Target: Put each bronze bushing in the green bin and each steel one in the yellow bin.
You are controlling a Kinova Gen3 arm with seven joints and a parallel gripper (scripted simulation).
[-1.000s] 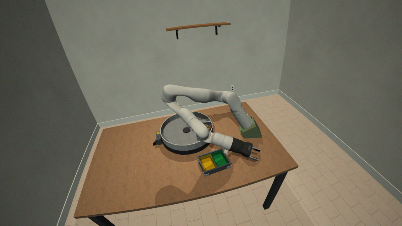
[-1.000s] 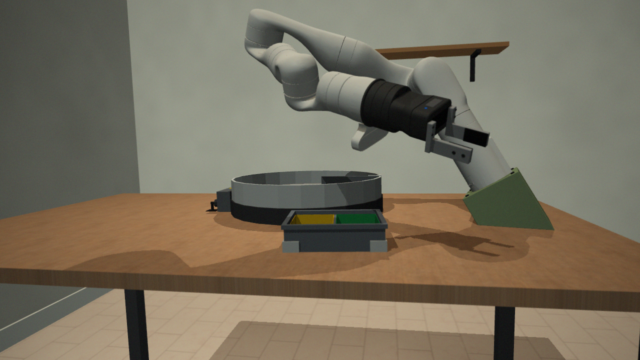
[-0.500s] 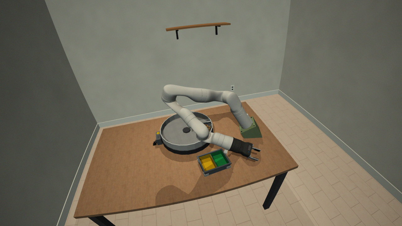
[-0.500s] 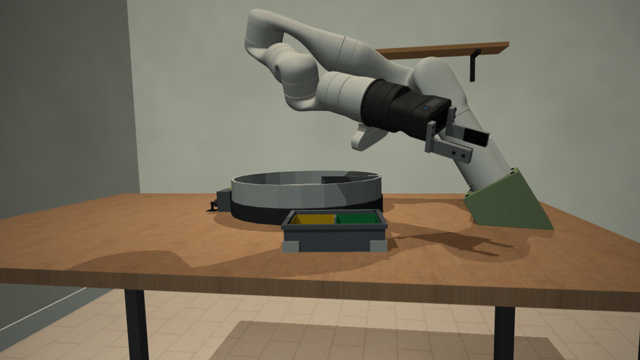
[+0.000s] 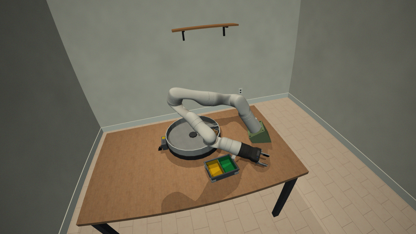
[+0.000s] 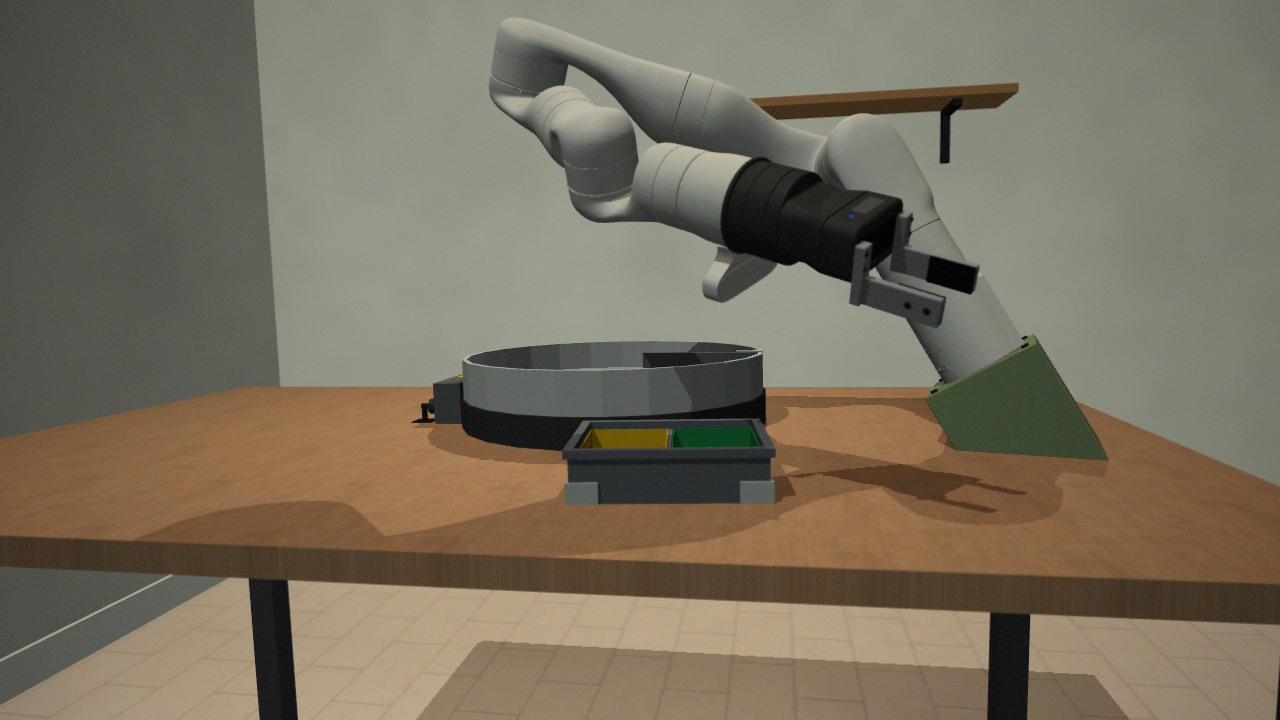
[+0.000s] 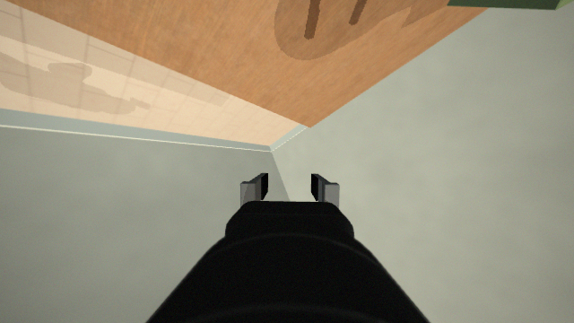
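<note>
From the left in the top view, can make out a small grey box (image 5: 163, 143) (image 6: 447, 402) beside the walled turntable (image 5: 188, 151) (image 6: 617, 389), then the yellow bin (image 5: 214, 168) (image 6: 626, 438) in the near tray. Next, can spot small ring-shaped bushings (image 5: 215, 131) inside the turntable's right side, partly hidden by the arm, and, sharing the tray with the yellow bin, the green bin (image 5: 228, 163) (image 6: 716, 437). Farther right, can see the gripper (image 5: 266, 160) (image 6: 955, 295) (image 7: 289, 182) raised above the table, fingers spread wide, and the green wedge base (image 5: 263, 138) (image 6: 1020, 411) behind.

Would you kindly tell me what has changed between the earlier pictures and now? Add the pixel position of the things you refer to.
Nothing has visibly changed: nothing was taken hold of or let go. The arm (image 5: 194, 97) (image 6: 626, 80), the open tool (image 5: 267, 160) (image 6: 958, 295) (image 7: 289, 182), the turntable (image 5: 188, 152) (image 6: 572, 391) and both the yellow bin (image 5: 214, 168) (image 6: 626, 438) and green bin (image 5: 228, 163) (image 6: 716, 437) look as they were.
</note>
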